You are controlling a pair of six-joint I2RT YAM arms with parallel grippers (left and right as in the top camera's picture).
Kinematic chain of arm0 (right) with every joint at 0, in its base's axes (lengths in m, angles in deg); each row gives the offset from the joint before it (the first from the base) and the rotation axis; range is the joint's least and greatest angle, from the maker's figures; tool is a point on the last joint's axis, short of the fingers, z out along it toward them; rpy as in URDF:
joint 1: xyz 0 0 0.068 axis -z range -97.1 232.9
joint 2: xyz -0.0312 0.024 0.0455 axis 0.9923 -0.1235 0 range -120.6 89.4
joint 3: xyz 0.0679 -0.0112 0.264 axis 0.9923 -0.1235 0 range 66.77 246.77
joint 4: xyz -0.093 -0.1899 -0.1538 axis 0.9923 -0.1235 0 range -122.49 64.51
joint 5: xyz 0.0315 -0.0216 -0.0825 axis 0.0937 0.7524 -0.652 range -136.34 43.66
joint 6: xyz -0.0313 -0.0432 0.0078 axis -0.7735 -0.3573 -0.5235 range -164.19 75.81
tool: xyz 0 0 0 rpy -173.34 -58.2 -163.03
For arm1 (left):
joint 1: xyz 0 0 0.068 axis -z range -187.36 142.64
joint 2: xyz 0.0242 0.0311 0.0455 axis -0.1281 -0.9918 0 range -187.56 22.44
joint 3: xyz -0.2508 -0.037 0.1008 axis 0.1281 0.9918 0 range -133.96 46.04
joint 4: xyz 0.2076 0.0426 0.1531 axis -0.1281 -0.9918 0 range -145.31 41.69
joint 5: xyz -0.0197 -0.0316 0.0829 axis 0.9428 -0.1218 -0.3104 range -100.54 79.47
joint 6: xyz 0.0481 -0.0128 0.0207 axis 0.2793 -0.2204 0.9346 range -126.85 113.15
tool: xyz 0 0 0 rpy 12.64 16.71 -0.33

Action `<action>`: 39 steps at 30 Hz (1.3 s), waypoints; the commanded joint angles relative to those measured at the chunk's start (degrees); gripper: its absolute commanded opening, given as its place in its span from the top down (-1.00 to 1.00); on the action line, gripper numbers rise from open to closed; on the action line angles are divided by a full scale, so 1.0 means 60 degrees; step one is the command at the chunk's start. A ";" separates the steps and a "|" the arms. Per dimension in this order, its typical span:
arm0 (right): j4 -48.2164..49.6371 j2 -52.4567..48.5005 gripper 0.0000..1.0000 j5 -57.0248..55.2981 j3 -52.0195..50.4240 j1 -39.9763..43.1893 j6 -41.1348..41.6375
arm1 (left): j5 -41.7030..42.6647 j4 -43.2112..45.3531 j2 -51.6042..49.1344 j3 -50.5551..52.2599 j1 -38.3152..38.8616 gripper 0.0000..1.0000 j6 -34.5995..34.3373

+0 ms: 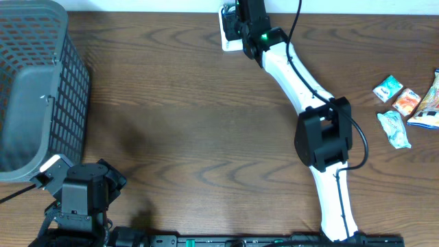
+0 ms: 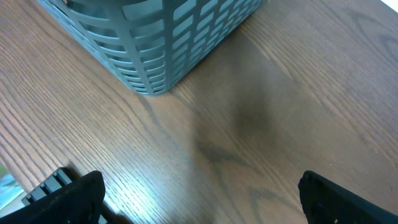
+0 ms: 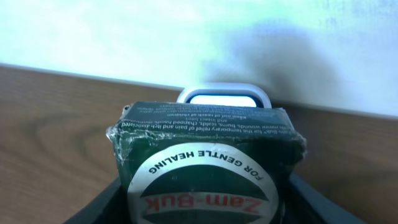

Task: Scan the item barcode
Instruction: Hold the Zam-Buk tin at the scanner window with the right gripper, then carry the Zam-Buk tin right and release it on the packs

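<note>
Green Zam-Buk box (image 3: 205,155) sits clamped in right gripper (image 1: 241,20), top centre of overhead view, just before white scanner (image 3: 225,94). Left gripper (image 2: 199,199), lower left, spread wide, empty. Risk: barcode face may be angled off scanner, so no read; box edges look crushed, grip could slip.

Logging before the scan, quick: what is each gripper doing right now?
Left gripper: open, holding nothing.
Right gripper: closed on the dark green cardboard Zam-Buk box.
</note>
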 commanded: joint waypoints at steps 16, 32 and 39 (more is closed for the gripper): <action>0.3024 -0.0441 0.40 -0.1690 0.0339 -0.0346 -0.1432 | -0.0157 -0.0026 0.0011 0.0000 -0.0029 -0.95 -0.0124; 0.2299 -0.0576 0.32 -0.2699 0.0342 -0.0306 -0.0958 | -0.0157 -0.0026 0.0011 0.0000 -0.0029 -0.96 -0.0124; -0.0277 0.0969 0.34 -0.2758 0.0342 0.0525 0.0055 | -0.0157 -0.0026 0.0011 0.0000 -0.0029 -0.96 -0.0127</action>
